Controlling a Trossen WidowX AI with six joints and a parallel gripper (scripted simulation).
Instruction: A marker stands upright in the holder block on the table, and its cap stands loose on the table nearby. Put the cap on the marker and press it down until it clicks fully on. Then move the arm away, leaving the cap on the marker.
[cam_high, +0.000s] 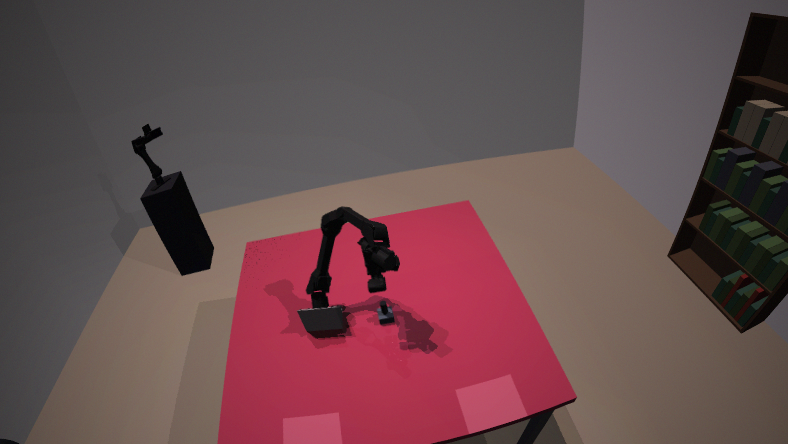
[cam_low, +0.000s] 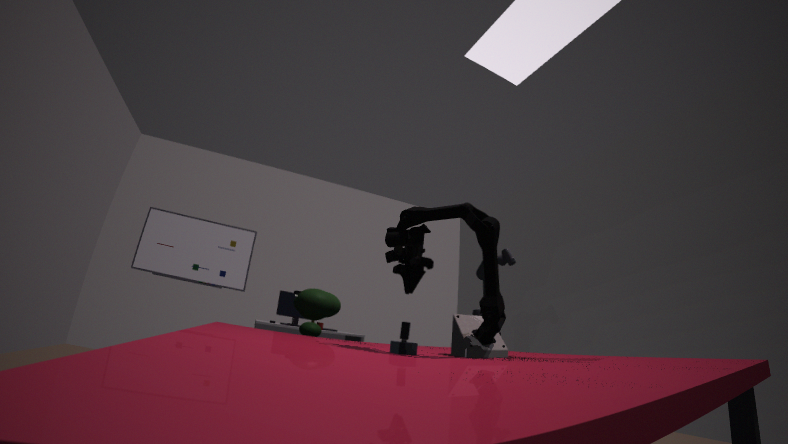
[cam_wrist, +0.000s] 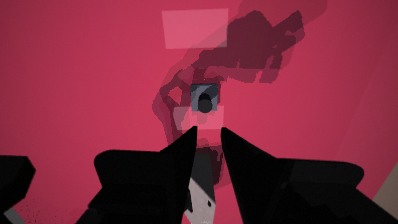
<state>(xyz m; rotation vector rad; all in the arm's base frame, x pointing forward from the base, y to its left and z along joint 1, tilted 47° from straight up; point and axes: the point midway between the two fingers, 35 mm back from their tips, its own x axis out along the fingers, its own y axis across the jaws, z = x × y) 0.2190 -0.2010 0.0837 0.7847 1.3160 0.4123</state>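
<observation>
The dark marker with the dark cap (cam_high: 383, 306) (cam_low: 405, 330) (cam_wrist: 204, 103) on top of it stands upright in the small grey holder block (cam_high: 386, 319) (cam_low: 403, 348) (cam_wrist: 195, 90) on the red table (cam_high: 468, 286) (cam_low: 165, 386). My gripper (cam_high: 377, 286) (cam_low: 409, 289) (cam_wrist: 209, 130) hangs a clear distance above the cap, pointing down. Its fingers stand a little apart with nothing between them. In the wrist view the cap shows as a dark round top in the middle of the block, just beyond the fingertips.
The arm's grey base mount (cam_high: 322, 321) (cam_low: 468, 333) sits on the table close to the left of the block. A black pedestal with a small robot arm stands on the floor at the back left. A bookshelf (cam_high: 744, 182) stands at the far right.
</observation>
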